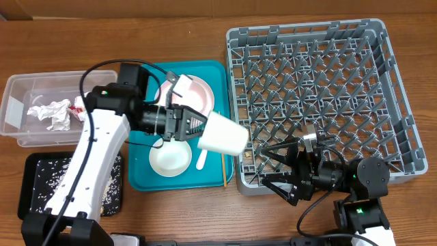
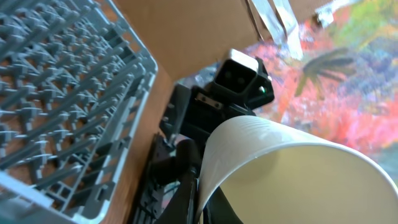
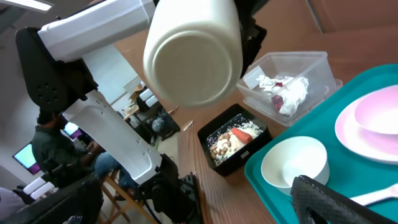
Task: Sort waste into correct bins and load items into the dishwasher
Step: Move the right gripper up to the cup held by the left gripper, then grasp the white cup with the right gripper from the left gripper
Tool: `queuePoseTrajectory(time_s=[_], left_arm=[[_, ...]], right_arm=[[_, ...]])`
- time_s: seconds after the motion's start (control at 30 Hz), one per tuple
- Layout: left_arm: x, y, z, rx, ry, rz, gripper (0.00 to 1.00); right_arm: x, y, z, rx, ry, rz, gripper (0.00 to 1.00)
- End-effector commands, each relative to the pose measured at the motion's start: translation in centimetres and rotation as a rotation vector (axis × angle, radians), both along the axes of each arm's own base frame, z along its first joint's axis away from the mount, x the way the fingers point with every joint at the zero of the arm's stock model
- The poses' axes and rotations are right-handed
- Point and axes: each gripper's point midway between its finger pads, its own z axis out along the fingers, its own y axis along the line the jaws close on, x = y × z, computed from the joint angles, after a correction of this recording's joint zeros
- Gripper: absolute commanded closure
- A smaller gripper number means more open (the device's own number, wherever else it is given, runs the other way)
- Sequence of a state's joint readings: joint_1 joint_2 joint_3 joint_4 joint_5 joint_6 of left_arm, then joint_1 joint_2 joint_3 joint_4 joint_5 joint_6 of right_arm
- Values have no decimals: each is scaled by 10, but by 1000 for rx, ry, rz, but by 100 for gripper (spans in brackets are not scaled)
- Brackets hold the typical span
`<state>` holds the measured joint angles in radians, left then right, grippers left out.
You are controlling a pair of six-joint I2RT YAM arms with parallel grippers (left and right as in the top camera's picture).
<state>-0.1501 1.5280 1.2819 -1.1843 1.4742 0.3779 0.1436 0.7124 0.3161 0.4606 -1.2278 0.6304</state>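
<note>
My left gripper (image 1: 196,128) is shut on the rim of the small white cup (image 1: 222,134), holding it on its side in the air between the teal tray and the dishwasher rack (image 1: 321,75). In the left wrist view the cup (image 2: 298,168) fills the lower right, one finger (image 2: 186,193) pinching its wall. My right gripper (image 1: 271,169) stands open over the rack's front-left corner; its view shows the cup's base (image 3: 193,56). On the teal tray lie the pink plate (image 1: 205,102), white bowl (image 1: 171,158), white fork (image 1: 201,161) and chopstick (image 1: 224,169).
The clear tub (image 1: 20,96) at far left holds a crumpled napkin (image 1: 54,113) and a red wrapper (image 1: 79,103). The black tray (image 1: 41,167) in front of it holds rice and scraps. The teal tray (image 1: 143,181) lies between these bins and the rack.
</note>
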Motion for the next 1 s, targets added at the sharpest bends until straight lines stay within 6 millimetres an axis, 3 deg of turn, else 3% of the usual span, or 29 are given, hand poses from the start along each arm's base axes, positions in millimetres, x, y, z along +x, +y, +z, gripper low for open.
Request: queuePoseTrajectory(time_s=[0.0,0.1,0.37,0.6,0.97], left_arm=[[-10,-12,6,-47,-31,-55,96],[-12,-17,6,-49,-42,-75,96],[-12,-23,6,-52,-87,-94,96],[-13,-44,10,-50,-107,-149,96],[-6,-76,-8,105,-97,-123,96]], right_arm=[[-7,0,18,10,-89,34,0],[-11,-1,31,32,-134,39,0],[-12,-1,34,36,-155,40,0],[-12,-1,34,36,-155,40,0],[-11,-1,37,42,-181,29,0]])
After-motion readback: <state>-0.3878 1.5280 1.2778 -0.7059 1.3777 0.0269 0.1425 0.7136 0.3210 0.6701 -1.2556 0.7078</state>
